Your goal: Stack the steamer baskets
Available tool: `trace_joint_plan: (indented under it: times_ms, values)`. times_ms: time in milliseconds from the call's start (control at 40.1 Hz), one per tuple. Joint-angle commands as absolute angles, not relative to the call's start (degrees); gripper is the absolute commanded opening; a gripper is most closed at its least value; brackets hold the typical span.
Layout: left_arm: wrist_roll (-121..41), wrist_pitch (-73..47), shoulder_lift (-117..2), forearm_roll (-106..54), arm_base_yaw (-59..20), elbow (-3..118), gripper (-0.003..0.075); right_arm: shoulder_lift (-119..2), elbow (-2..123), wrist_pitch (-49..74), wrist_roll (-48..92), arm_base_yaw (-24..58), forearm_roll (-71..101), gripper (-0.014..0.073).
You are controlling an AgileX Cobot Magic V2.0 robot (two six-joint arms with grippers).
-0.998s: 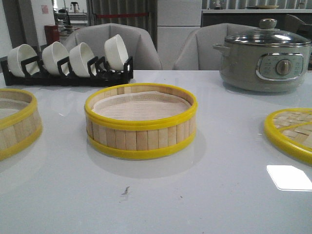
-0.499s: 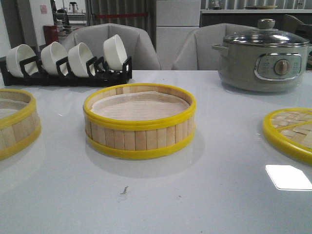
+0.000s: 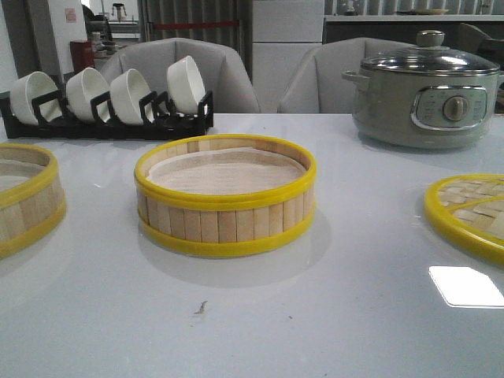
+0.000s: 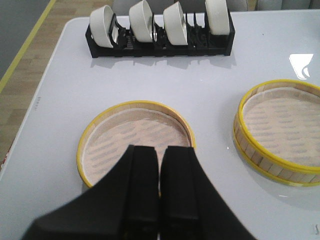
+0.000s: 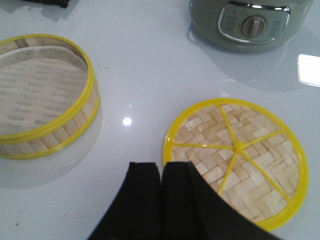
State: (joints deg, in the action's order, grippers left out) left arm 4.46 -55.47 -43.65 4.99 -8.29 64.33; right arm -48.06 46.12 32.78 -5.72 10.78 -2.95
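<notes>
Nothing is yet gripped — both the left gripper [image 4: 160, 200] and right gripper [image 5: 161, 195] are closed, empty; the left steamer basket [image 4: 135, 142] must be grasped first — then set on the centre basket [image 3: 225, 195].

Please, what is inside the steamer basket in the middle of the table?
Inside the middle steamer basket lies only a pale liner, with no food on it. The liner covers the basket floor, so what is under it cannot be seen.

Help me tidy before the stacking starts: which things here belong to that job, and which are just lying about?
Belongs to the job:
centre steamer basket
left steamer basket
woven lid

Just lying about:
grey electric pot
bowl rack with four white bowls
</notes>
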Motion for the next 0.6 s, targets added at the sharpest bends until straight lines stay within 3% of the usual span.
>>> trace_joint_plan:
  times_ms: [0, 150, 200, 300, 349, 449, 574]
  values:
    - [5.0, -51.8, -43.9, 5.0, -8.5, 65.8, 0.0096, -47.9, 48.2, 24.8, -5.4, 10.9, -6.0, 0.0023]
    - [5.9, -50.0, -43.9, 7.2, -8.3, 65.8, 0.0103, -47.9, 48.2, 24.0, -5.4, 10.8, -7.9, 0.0061]
    - [5.9, -49.9, -43.9, 7.6, -8.3, 65.8, 0.0119, -47.9, 48.2, 25.7, -5.4, 10.8, -7.9, 0.0155]
    - [5.9, -50.0, -43.9, 7.7, -8.3, 65.6, 0.0204, -48.7, 48.2, 29.3, -5.4, 10.8, -8.0, 0.0459]
    - [5.9, -49.9, -44.8, 7.7, -8.3, 65.2, 0.0274, -49.1, 48.2, 30.0, -5.5, 10.8, -8.2, 0.0535]
    - [7.1, -50.8, -46.6, 6.7, -8.3, 64.3, 0.0386, -49.4, 48.2, 30.3, -5.5, 10.8, -8.2, 0.0526]
    - [8.6, -53.6, -50.6, 2.5, -8.3, 62.7, 0.0403, -49.4, 48.2, 30.3, -6.2, 10.8, -8.2, 0.0481]
